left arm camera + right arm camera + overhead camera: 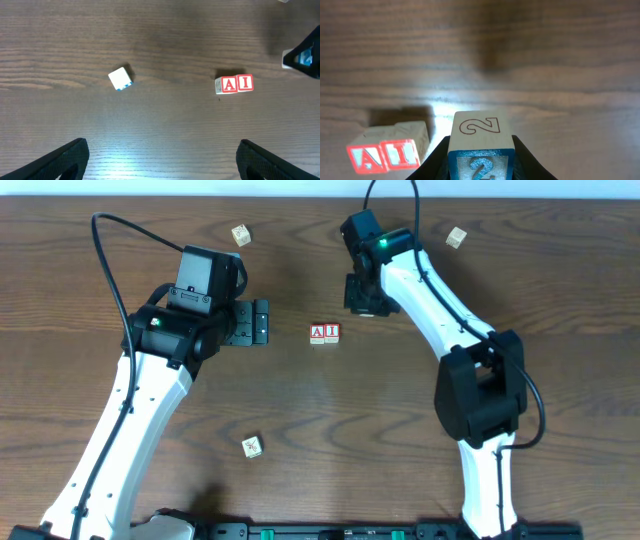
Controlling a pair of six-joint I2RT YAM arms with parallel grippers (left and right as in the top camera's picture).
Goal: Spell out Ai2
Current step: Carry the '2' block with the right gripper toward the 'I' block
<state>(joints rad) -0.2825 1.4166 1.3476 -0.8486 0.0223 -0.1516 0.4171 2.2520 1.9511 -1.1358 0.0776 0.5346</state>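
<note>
Overhead: found A cube (317,332) and I cube (332,332) touching, in reading order, near the middle of the tabletop (380,440), with right gripper (365,305) just beyond them toward the far edge and left gripper (264,323) off to their left. Left wrist: saw jaws spread wide, holding nothing. Right wrist: saw jaws clamped on 2 cube (480,135), right of the I cube and apart; judged risk of knocking the pair crooked by lowering too close, or leaving a gap.

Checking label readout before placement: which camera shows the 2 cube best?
Right wrist. The 2 cube fills bottom centre, both numerals readable, pinched in the right claw. Overhead: that claw covers it. Left wrist: only a blue-tinted sliver at the right edge, too little to read.
</note>
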